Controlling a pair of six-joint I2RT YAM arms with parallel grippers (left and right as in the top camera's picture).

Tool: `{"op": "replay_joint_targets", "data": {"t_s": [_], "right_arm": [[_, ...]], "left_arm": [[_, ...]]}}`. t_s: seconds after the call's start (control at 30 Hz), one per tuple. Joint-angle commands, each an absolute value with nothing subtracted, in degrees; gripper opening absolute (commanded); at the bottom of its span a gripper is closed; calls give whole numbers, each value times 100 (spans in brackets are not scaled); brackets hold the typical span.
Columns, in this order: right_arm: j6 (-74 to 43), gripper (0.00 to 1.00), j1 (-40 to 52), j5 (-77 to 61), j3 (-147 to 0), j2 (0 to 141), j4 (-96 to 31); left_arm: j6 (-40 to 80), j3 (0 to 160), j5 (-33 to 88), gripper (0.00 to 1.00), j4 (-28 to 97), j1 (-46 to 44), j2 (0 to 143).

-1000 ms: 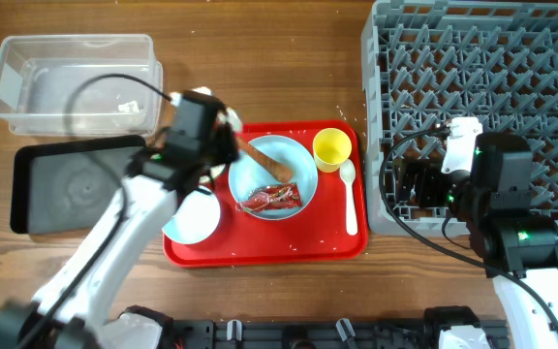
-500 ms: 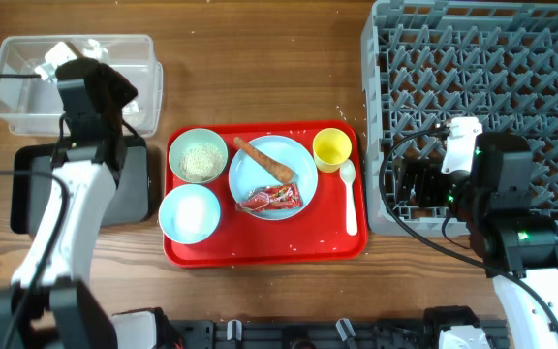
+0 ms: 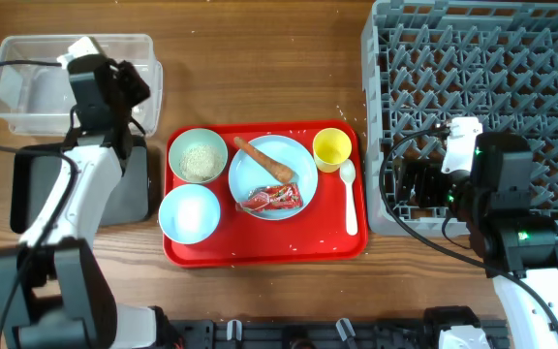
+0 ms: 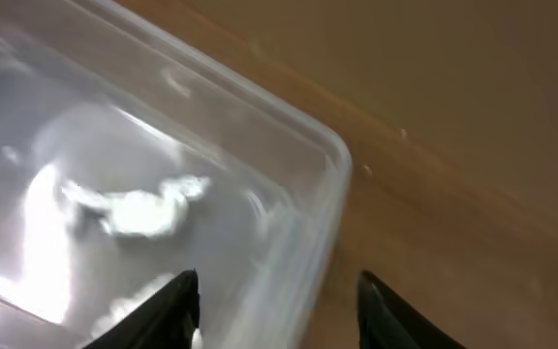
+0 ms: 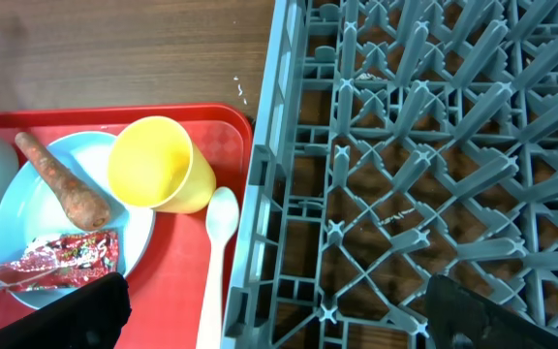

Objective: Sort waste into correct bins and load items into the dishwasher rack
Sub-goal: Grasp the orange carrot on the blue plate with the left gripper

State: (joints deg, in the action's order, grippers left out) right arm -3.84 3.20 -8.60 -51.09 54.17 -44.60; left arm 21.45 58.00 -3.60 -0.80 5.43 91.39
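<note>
My left gripper (image 3: 87,53) hangs open and empty over the clear tub (image 3: 27,87). In the left wrist view it (image 4: 277,310) straddles the tub's corner rim (image 4: 329,160), and a white crumpled scrap (image 4: 139,208) lies inside. A pale blue plate (image 3: 289,179) holds the carrot-like stick (image 3: 264,160) and red wrapper (image 3: 274,199). A rice bowl (image 3: 198,157), a pale blue bowl (image 3: 191,213), the yellow cup (image 3: 331,148) and the white spoon (image 3: 349,199) are also on the red tray (image 3: 332,237). My right gripper (image 3: 410,184) is open over the left edge of the grey rack (image 3: 492,68).
The black tray (image 3: 37,184) lies below the tub, partly under my left arm. In the right wrist view the cup (image 5: 153,165), spoon (image 5: 216,262), stick (image 5: 61,179) and wrapper (image 5: 51,257) sit just left of the rack wall (image 5: 260,194). Rice grains dot the wood.
My left arm has swung from over the red tray up and left to the clear tub, uncovering the rice bowl. The right arm has not moved.
</note>
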Motion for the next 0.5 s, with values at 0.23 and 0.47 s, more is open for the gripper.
{"op": "replay_joint_targets", "data": {"t_s": [0.23, 0.47], "right_arm": [[-467, 100, 303, -956, -5223, 5433, -4451], [-464, 100, 303, -956, -5223, 5435, -4486]], "left_arm": [[3426, 5959, 961, 59, 2373, -1494, 8722], [5183, 5957, 913, 69, 2628, -2484, 9380]]}}
